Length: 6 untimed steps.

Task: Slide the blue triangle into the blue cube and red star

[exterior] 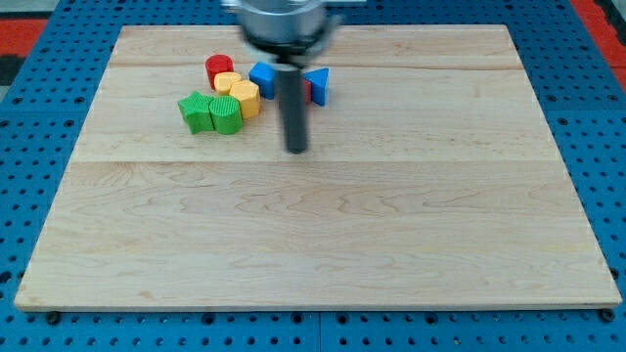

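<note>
The blue triangle [320, 84] lies near the view's top, just right of my rod. A red star [307, 91] shows only as a sliver between the rod and the triangle, mostly hidden. The blue cube [262, 78] sits just left of the rod. My tip [295, 150] rests on the wooden board below these blocks, a short way toward the view's bottom from them, touching none.
A red cylinder [218, 68], two yellow blocks [238, 94] and two green blocks [209, 111] cluster left of the blue cube. The wooden board [323, 235] lies on a blue perforated base [20, 147].
</note>
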Motion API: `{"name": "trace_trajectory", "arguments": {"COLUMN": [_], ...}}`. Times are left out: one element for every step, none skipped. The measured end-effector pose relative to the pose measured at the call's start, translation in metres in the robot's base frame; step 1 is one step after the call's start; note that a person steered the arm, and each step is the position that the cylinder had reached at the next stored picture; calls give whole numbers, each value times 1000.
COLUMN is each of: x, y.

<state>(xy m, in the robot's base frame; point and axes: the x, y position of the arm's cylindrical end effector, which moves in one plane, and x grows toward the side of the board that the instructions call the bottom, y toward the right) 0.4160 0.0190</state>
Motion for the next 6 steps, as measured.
{"name": "trace_trajectory", "arguments": {"x": [-46,-90,-124,-113,-103,-81], "y": [52,56,50,27,-17,-22]}}
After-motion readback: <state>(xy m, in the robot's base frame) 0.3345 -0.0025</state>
